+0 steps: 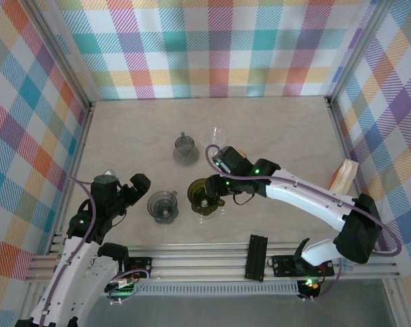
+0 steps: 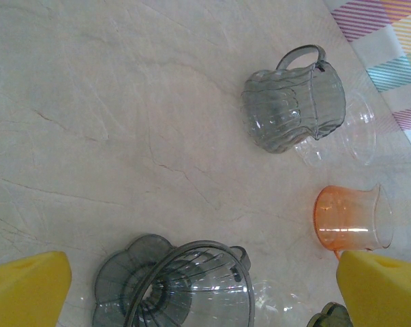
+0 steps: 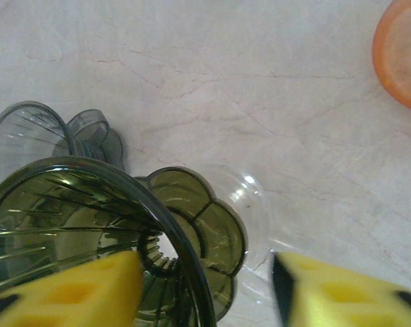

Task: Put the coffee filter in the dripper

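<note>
An olive-green dripper [image 1: 205,196] [image 3: 75,225] stands near the table's middle. My right gripper [image 1: 216,184] [image 3: 206,272] is open astride its rim, one yellow finger [image 3: 75,293] inside the cone and the other [image 3: 341,293] outside. A grey dripper [image 1: 163,206] [image 2: 174,286] stands just left of it. My left gripper [image 1: 127,187] [image 2: 204,272] hangs wide open beside the grey dripper, holding nothing. The coffee filter is near the right wall.
A grey ribbed jug with a handle [image 1: 185,148] [image 2: 294,105] stands farther back, with clear glassware [image 2: 358,129] beside it. An orange cup [image 2: 348,218] [image 3: 403,54] sits to the right. Checked walls [image 1: 28,122] close in the table on three sides.
</note>
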